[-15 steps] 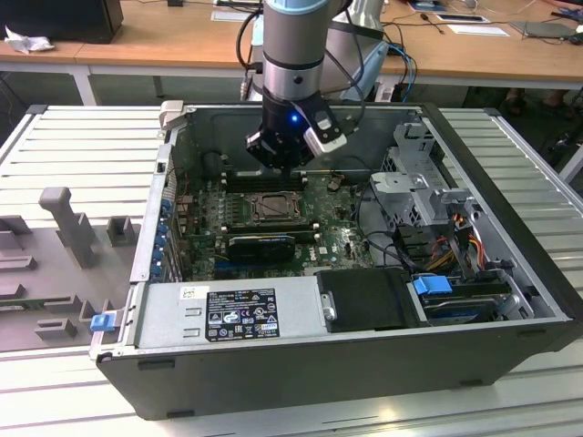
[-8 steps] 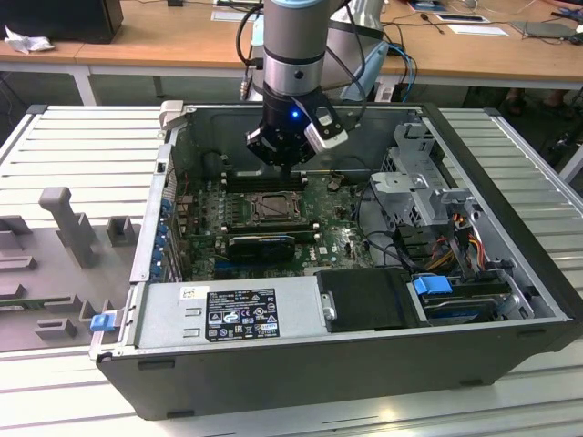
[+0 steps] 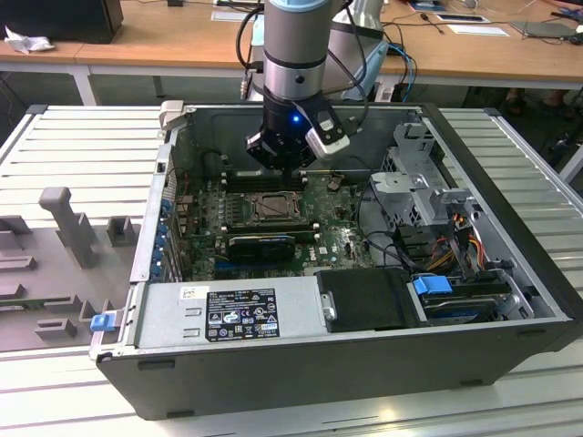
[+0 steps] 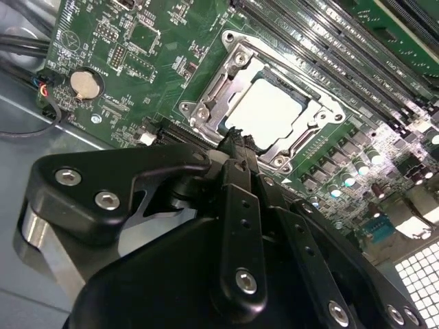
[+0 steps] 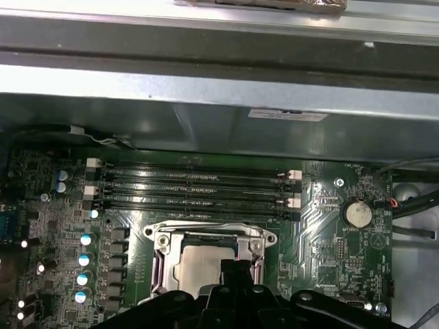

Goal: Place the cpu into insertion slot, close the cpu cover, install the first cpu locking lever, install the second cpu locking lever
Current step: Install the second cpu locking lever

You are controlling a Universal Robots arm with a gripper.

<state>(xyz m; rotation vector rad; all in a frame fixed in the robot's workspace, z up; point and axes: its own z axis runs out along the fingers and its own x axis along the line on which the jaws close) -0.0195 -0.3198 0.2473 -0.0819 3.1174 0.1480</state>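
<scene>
We see pale beige-silver square cpu (image 4: 266, 110) seated in metal-rimmed insertion slot (image 4: 206, 113), dull silver cover frame (image 5: 209, 236) down. Black gripper (image 4: 236, 137) jaws pressed together, empty, just beside slot. We judge lever step in hand; calls for precise hook.

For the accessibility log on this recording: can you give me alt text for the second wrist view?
The cpu, pale and square, sits in the insertion slot with the cpu cover closed around it, on a green motherboard. The black gripper hangs close in the foreground, its tip at the socket's edge; long memory slots run beside the socket.
</scene>
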